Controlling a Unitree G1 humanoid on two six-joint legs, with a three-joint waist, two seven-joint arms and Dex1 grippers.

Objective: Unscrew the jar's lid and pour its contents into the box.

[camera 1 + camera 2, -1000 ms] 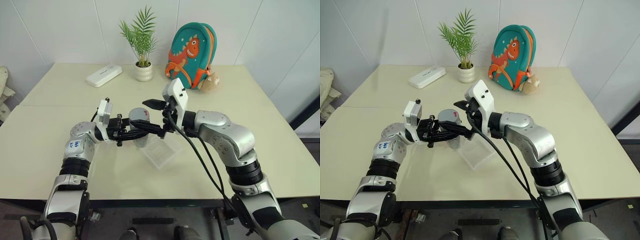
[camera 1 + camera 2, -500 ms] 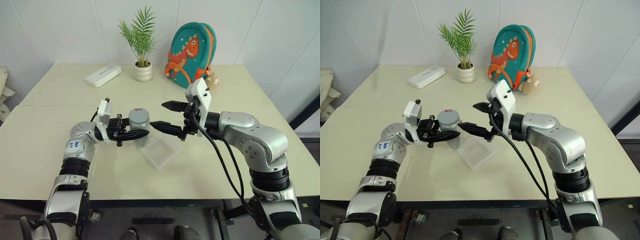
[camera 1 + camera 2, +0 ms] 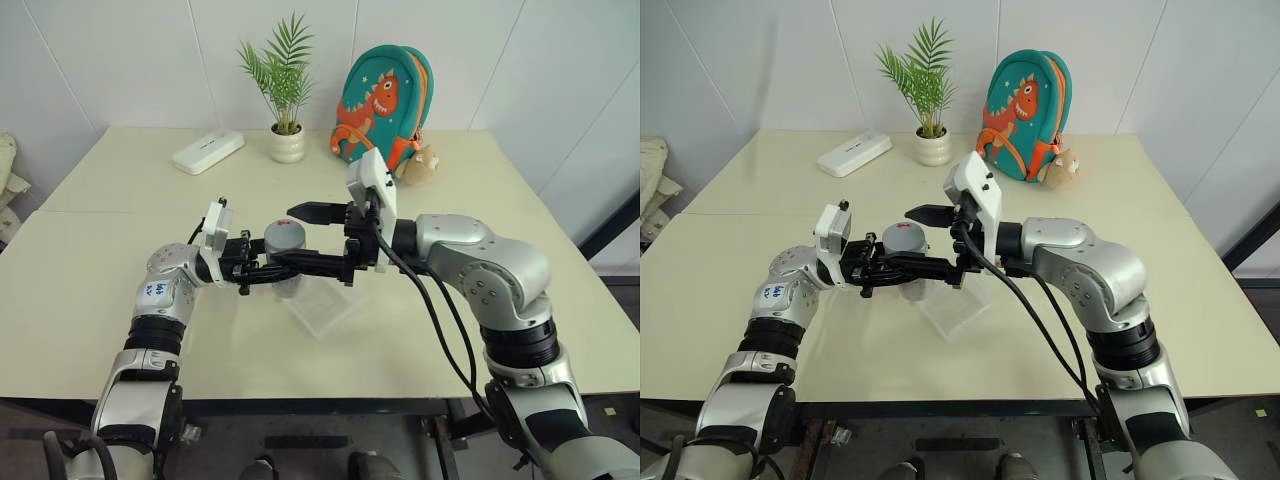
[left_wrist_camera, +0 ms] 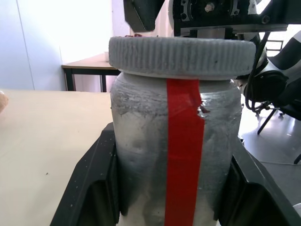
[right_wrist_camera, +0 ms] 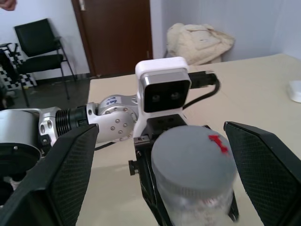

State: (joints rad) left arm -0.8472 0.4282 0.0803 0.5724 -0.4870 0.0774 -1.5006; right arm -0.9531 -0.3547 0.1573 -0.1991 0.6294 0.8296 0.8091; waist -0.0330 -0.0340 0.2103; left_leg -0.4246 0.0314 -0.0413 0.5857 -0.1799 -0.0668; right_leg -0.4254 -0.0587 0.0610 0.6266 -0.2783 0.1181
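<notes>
My left gripper point(image 3: 283, 270) is shut on the jar point(image 3: 287, 281), holding it upright above the table by its clear body point(image 4: 141, 155); a red strip point(image 4: 183, 165) runs down the side. The grey ribbed lid point(image 4: 181, 56) sits on top, with a red mark on its face point(image 5: 217, 141). My right gripper point(image 3: 290, 238) reaches in from the right, open, with one finger point(image 5: 70, 174) on each side of the lid point(image 5: 193, 157) and a gap left on both sides. The box point(image 3: 325, 305), a shallow clear tray, lies on the table just below and right of the jar. The contents are hidden.
At the back of the table stand a white oblong case point(image 3: 207, 151), a potted plant point(image 3: 287, 143), a teal dinosaur backpack point(image 3: 385, 100) and a small plush toy point(image 3: 425, 160). The cables of the right arm point(image 3: 440, 320) hang over the table's front.
Half a second ago the right gripper had drawn back to the right, off the jar; it has since swung in again and straddles the lid. The left gripper and jar stayed put.
</notes>
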